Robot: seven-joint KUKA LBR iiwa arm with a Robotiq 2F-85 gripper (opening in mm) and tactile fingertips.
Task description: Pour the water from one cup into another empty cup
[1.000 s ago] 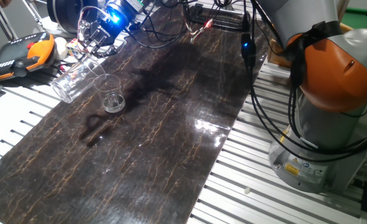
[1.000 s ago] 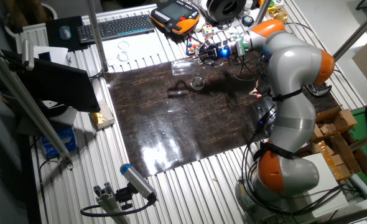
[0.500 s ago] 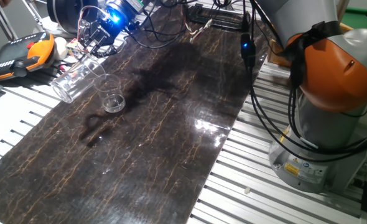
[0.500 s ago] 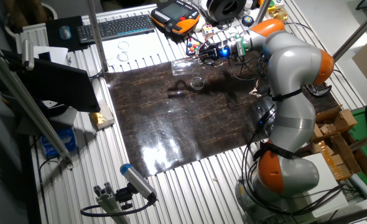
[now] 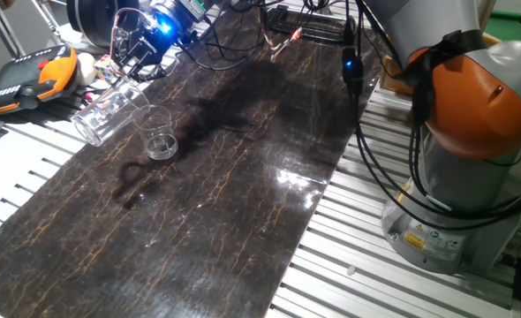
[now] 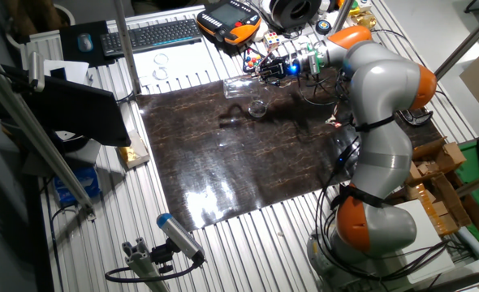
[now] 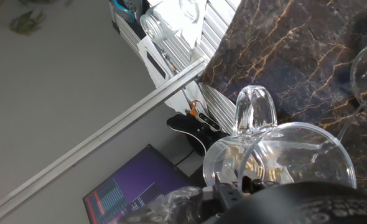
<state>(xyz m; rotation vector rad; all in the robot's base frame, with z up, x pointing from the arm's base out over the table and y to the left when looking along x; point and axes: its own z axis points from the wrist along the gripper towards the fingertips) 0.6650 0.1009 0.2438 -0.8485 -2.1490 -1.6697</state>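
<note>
Bench (image 5: 243, 203) of dark marbled sheet carries two clear cups, with one grey-and-orange arm (image 6: 377, 105) reaching across it to the far corner. Tall cup (image 5: 106, 110) is the narrower tumbler, see-through with a thick base; it hangs tipped almost flat above the sheet's corner, base pointing outward and mouth toward the tool. In the hand view its rim (image 7: 280, 158) fills the lower frame and the thick base sits beyond it. The tool (image 5: 137, 55), lit blue at the wrist, is clamped on this cup near its mouth end. Short cup (image 5: 160, 132) is wider, upright on the sheet just beside and below the tilted one, its shiny base bright; I cannot tell how much water lies in either. An orange-and-black pendant (image 5: 26, 78) lies off the sheet, near the tall cup's base.
</note>
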